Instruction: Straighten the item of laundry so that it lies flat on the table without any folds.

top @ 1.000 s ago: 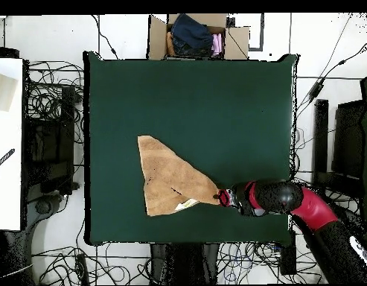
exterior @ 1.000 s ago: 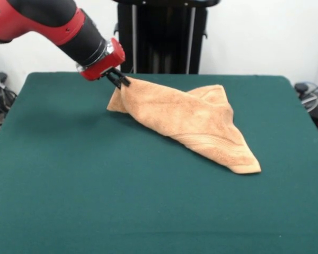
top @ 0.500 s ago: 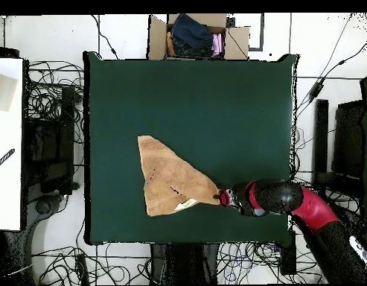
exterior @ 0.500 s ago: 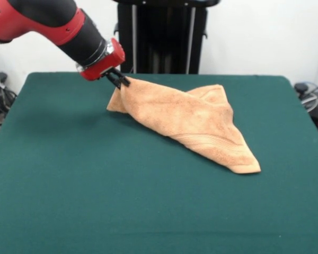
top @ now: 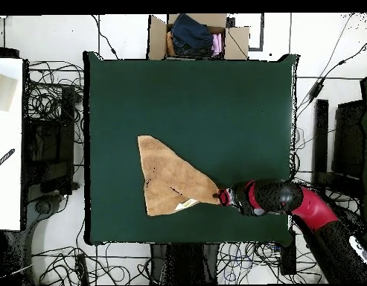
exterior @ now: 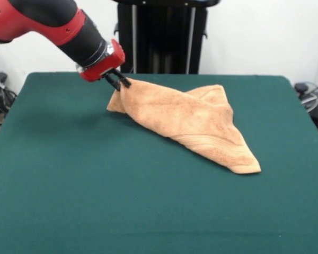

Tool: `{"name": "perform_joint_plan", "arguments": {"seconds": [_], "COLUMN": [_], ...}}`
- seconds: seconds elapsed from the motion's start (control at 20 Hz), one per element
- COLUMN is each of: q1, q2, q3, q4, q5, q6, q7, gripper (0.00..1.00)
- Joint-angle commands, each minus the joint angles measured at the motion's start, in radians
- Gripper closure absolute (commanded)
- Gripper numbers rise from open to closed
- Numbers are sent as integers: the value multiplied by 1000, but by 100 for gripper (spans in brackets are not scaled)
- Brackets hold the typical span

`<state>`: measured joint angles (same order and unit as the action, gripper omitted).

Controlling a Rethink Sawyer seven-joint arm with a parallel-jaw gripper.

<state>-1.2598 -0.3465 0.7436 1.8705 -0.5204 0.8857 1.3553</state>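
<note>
Front view: your red-and-black gripper [exterior: 119, 82], upper left, pinches a corner of the folded orange-tan terry towel [exterior: 191, 119] lying centre-frame on the dark green felt table [exterior: 95, 201].

Overhead view: the gripper [top: 218, 197] clamps the towel's [top: 167, 179] right tip, lower centre.

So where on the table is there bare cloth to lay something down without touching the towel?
The table is bare across its whole near strip in the front view, and along the side beyond the towel's low pointed corner. In the overhead view the half toward the cardboard box is bare too. It is crowded only where the towel lies and the gripper pinches its raised corner.
</note>
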Motion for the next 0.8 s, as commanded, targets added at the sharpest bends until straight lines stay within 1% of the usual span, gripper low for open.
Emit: {"name": "perform_joint_plan", "arguments": {"seconds": [0.05,0.55,0.8], "q1": [10,15,7], "q2": [10,-6,5], "q3": [56,48,44], "q4": [-14,-1,17], "q5": [-47,-53,-47], "q6": [-102,-118,-124], "q7": [-104,-103,-100], "gripper": [0,0,0]}}
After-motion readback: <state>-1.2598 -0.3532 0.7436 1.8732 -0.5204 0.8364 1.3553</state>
